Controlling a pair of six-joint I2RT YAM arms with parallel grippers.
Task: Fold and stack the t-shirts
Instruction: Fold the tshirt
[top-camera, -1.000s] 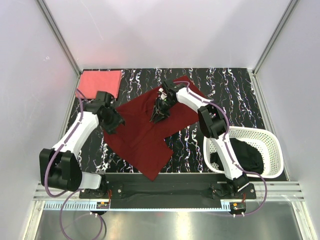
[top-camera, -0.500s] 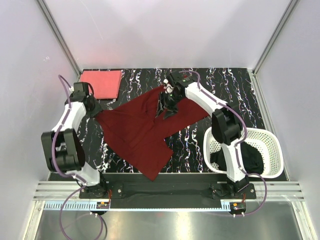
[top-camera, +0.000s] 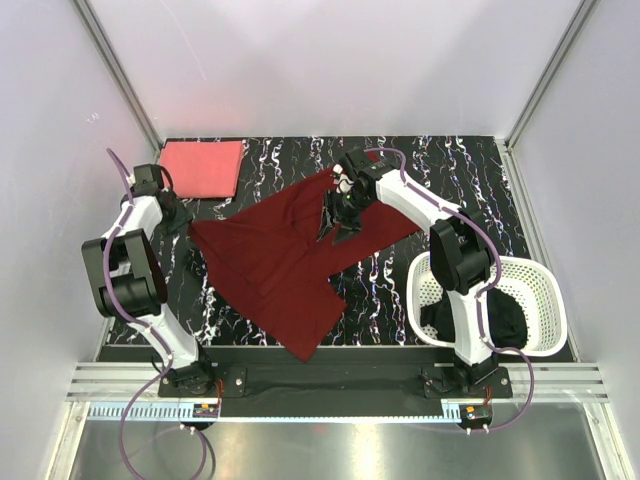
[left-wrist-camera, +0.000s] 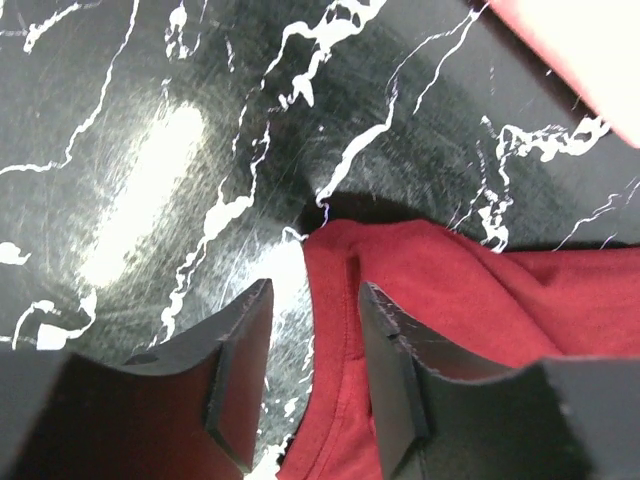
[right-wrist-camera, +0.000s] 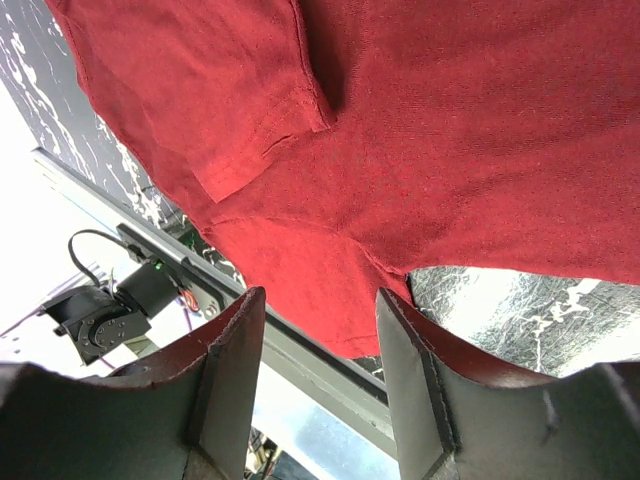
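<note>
**Both arms at the maroon shirt, fingers parted**

The left fingers (left-wrist-camera: 240, 350) stand narrowly apart and low over the black marbled surface (top-camera: 450, 170). The hemmed left edge of the dark maroon t-shirt (left-wrist-camera: 450, 290) runs up through the gap between them and passes under the right-hand finger. Nothing is pinched, and bare surface shows beside the cloth inside the gap.

The right fingers (right-wrist-camera: 410, 380) are also parted, somewhat wider, with nothing between them. They hang above the middle of the same shirt. Beneath them lie flat cloth and a short sleeve (right-wrist-camera: 260, 130) with its stitched hem.

Seen from above, the maroon shirt is spread loosely across the middle of the surface, creased and skewed. One corner reaches toward the near edge. The left arm meets its left edge and the right arm reaches over its far part.

A coral pink t-shirt (top-camera: 200, 167) lies folded flat in the far left corner, apart from the maroon one. A black t-shirt (top-camera: 495, 310) sits bunched inside the white lattice basket (top-camera: 545, 285) at the near right.
</note>
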